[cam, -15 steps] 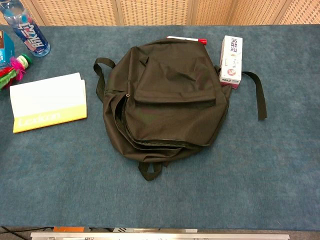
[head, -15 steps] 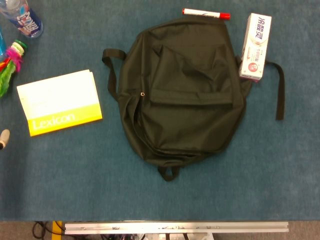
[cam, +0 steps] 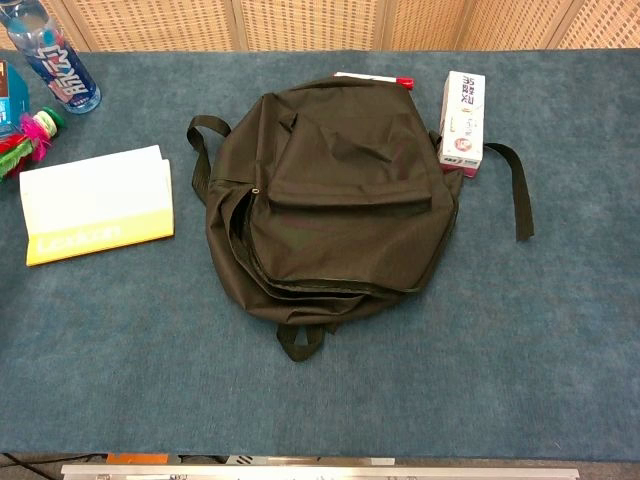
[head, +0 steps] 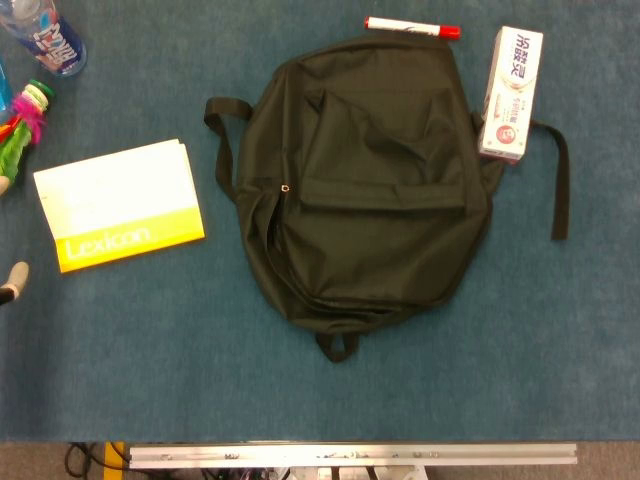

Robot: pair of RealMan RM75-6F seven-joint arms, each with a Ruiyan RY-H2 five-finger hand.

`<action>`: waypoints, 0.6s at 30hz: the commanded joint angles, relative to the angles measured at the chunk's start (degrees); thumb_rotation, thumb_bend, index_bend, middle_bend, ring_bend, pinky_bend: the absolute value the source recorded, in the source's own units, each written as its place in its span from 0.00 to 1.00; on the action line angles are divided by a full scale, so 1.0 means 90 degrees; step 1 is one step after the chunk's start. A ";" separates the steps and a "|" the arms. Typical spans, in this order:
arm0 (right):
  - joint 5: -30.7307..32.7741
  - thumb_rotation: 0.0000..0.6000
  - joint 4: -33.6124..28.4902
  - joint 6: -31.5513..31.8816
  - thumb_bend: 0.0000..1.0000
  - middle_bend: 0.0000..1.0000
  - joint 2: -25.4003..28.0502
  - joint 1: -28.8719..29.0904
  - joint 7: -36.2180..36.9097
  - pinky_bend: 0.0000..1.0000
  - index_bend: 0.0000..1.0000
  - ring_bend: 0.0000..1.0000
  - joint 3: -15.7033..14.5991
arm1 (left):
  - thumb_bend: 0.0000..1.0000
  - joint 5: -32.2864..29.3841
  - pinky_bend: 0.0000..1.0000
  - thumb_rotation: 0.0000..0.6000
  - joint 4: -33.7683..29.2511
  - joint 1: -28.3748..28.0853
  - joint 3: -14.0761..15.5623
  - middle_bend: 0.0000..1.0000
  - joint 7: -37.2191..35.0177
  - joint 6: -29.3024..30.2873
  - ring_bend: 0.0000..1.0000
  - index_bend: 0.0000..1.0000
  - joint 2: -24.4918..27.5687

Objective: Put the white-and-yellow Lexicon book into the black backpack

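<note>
**Left hand edges in toward the book; nothing else stirs**

The one change over the last half second sits at the left edge of the head view: a pale fingertip of the left hand [head: 12, 281] now shows a little nearer and further right than it did, creeping in over the blue table [head: 150, 370]. A second tip is visible too, and the fingers are apart. The chest view does not catch it at all. The right hand appears in neither view.

The Lexicon book [head: 120, 204] has not moved. It lies flat and closed at the left of the table, yellow band and title on its near edge, well apart from the black backpack [head: 365, 185] at the centre. One fingertip is near the book's near-left corner but not touching it.

The backpack lies flat too, its main zip running down the left side and along the near edge; it seems partly gaping there, though how wide is hard to tell.

In my judgement the task has barely begun: this is the reach toward the book, with the grasp, carry and insertion all ahead. The thin book lying flush on the cloth will likely need a lift from one edge.

Around the far edge sit a red marker [head: 412, 27], a white box [head: 511, 93] on a strap, and a bottle [head: 45, 38] at far left.
</note>
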 commanded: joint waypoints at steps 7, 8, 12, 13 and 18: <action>-0.0041 1.00 -0.0039 0.0022 0.08 0.31 0.0044 0.0067 0.0066 0.23 0.31 0.19 0.0068 | 0.21 -0.0228 0.10 1.00 0.0289 -0.0309 0.0064 0.12 0.0411 -0.0632 0.11 0.19 -0.0164; -0.0046 1.00 -0.0035 0.0029 0.08 0.31 0.0050 0.0064 0.0083 0.23 0.31 0.19 0.0066 | 0.21 -0.0297 0.10 1.00 0.0327 -0.0337 0.0067 0.12 0.0448 -0.0711 0.11 0.19 -0.0198; -0.0031 1.00 0.0004 0.0050 0.08 0.31 0.0065 0.0044 0.0115 0.23 0.31 0.19 0.0060 | 0.21 -0.0525 0.10 1.00 0.0499 -0.0452 0.0081 0.12 0.0555 -0.1005 0.11 0.19 -0.0371; -0.0029 1.00 0.0010 0.0047 0.08 0.31 0.0066 0.0039 0.0131 0.23 0.31 0.19 0.0052 | 0.21 -0.0573 0.10 1.00 0.0560 -0.0492 0.0078 0.12 0.0585 -0.1076 0.11 0.19 -0.0436; -0.0067 1.00 0.0051 0.0044 0.08 0.31 0.0058 0.0031 0.0217 0.23 0.31 0.19 0.0016 | 0.21 -0.0759 0.10 1.00 0.0839 -0.0679 0.0062 0.12 0.0782 -0.1367 0.11 0.19 -0.0717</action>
